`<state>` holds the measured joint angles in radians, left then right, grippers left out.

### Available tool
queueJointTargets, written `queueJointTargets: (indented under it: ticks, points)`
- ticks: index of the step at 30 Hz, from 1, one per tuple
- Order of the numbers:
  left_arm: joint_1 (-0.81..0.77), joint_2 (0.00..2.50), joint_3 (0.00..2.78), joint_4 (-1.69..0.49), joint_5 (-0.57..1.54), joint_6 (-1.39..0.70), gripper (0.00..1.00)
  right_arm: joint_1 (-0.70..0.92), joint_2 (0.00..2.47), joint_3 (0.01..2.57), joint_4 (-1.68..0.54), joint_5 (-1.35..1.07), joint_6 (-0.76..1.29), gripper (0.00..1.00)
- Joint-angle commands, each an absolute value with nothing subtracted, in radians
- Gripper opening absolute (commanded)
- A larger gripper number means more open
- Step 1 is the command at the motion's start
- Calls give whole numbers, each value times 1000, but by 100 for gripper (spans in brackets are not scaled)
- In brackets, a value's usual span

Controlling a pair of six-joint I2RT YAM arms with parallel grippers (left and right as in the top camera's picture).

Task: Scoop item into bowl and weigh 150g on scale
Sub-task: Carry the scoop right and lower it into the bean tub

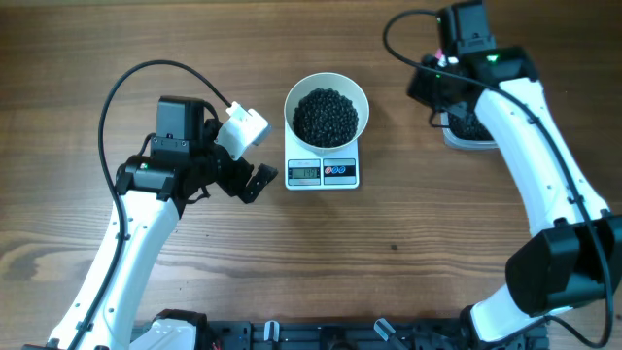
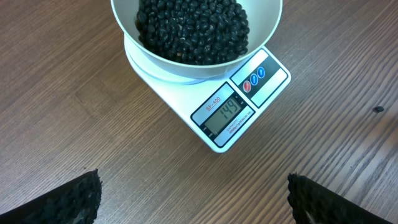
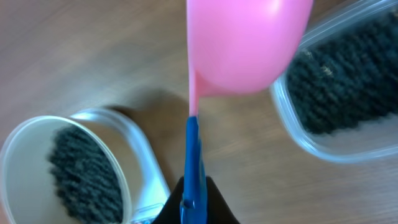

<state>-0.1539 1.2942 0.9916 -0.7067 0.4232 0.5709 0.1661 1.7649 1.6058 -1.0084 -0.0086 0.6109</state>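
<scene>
Overhead: the bowl (image 1: 294, 97) of black beads (image 1: 326, 117) sits on the scale (image 1: 323, 173), just right of the left gripper (image 1: 251, 154), whose jaws gape wide and empty. Left wrist: the scale lies ahead of the spread fingers (image 2: 68, 199), untouched. Right wrist: the right gripper (image 3: 193, 200) clamps the spoon (image 3: 249, 43) beside the container (image 3: 292, 134).

The table (image 1: 389, 272) is matt grained wood, the scale (image 2: 231, 115) smooth plastic, the beads (image 2: 193, 28) and spoon (image 3: 249, 43) glossy.

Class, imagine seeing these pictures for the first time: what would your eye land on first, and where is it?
The white bowl heaped with black beans sits on the scale in the middle of the table, its display reading 149. Off to one side, the right gripper holds a pink spoon by its blue handle near a clear container of beans.
</scene>
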Motion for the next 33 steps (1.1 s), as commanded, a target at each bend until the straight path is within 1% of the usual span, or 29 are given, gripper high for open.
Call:
queueJointTargets:
  ticks: [1,5,10,13,18,33]
  points:
    - [-149,1291,985,-704,429,568,100,46,1743,1630,-1089,-95,503,4]
    - [-149,1291,985,-704,429,568,100,-63,1743,1630,-1118,-155,403,4]
    - [-149,1291,986,-704,429,568,100,-133,1747,1628,-1128,-155,308,4]
    - [-149,1291,986,-704,428,568,100,-140,1767,1628,-1168,-133,251,4]
    - [-149,1291,985,-704,428,568,100,-139,1845,1628,-1246,-117,234,4]
    - [-149,1291,986,-704,428,568,100,-139,1984,1627,-1246,-113,212,4]
